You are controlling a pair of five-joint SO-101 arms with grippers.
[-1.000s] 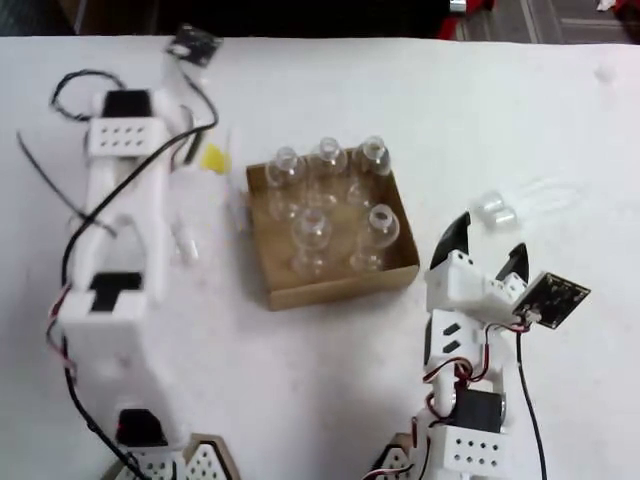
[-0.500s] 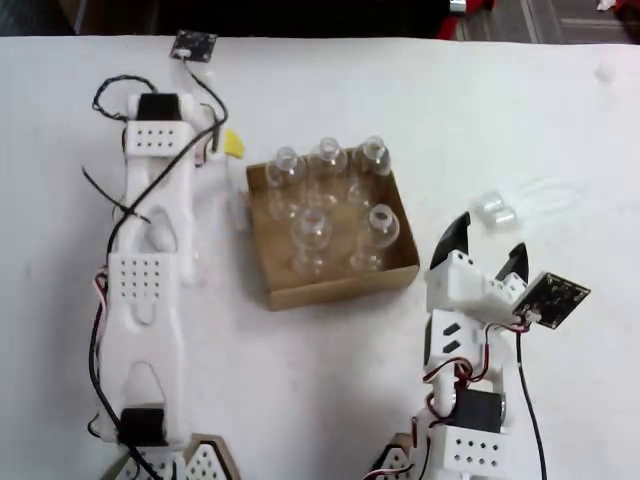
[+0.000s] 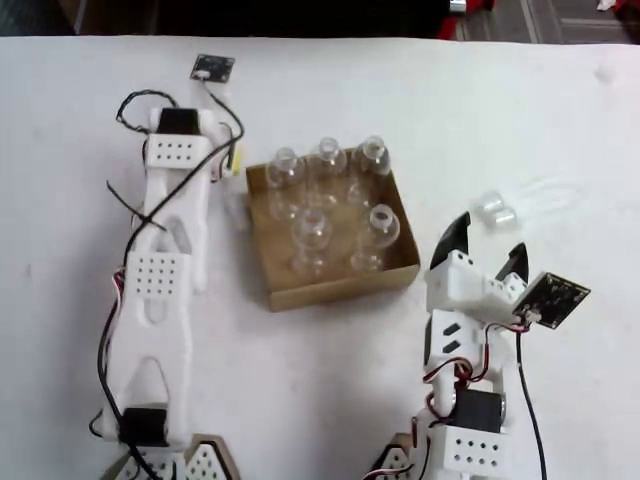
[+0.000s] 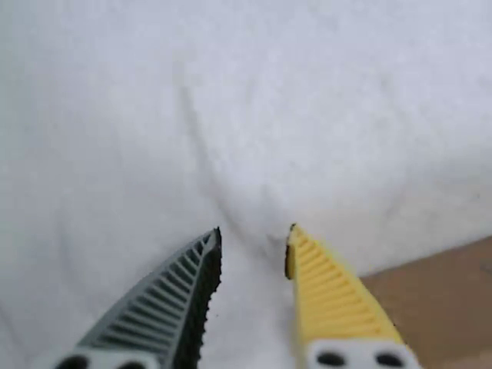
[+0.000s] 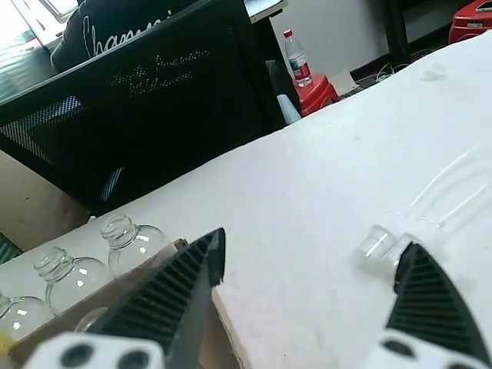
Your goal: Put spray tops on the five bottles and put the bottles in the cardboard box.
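The cardboard box (image 3: 335, 282) stands mid-table and holds five clear bottles (image 3: 312, 232) upright, all with bare necks. My left gripper (image 3: 233, 165) hovers low over the white table by the box's far left corner; its grey and yellow fingers (image 4: 323, 284) stand open around nothing, with the box's corner (image 4: 438, 296) beside them. Clear spray tops (image 3: 495, 210) lie to the right of the box. My right gripper (image 3: 485, 252) is open just short of them. In the right wrist view the spray tops (image 5: 378, 241) lie between the black fingers, farther off, with bottles (image 5: 123, 231) to one side.
The left arm (image 3: 165, 270) stretches along the table's left side, trailing black cables (image 3: 125, 205). A small camera board (image 3: 213, 67) is mounted on its gripper. Beyond the table's far edge stand a dark chair (image 5: 154, 100) and a red-capped bottle (image 5: 296, 58). White tabletop surrounds the box.
The left arm has stretched out and swung right, bringing its gripper up to the box's far left corner. The right arm, the box and the spray tops have not moved.
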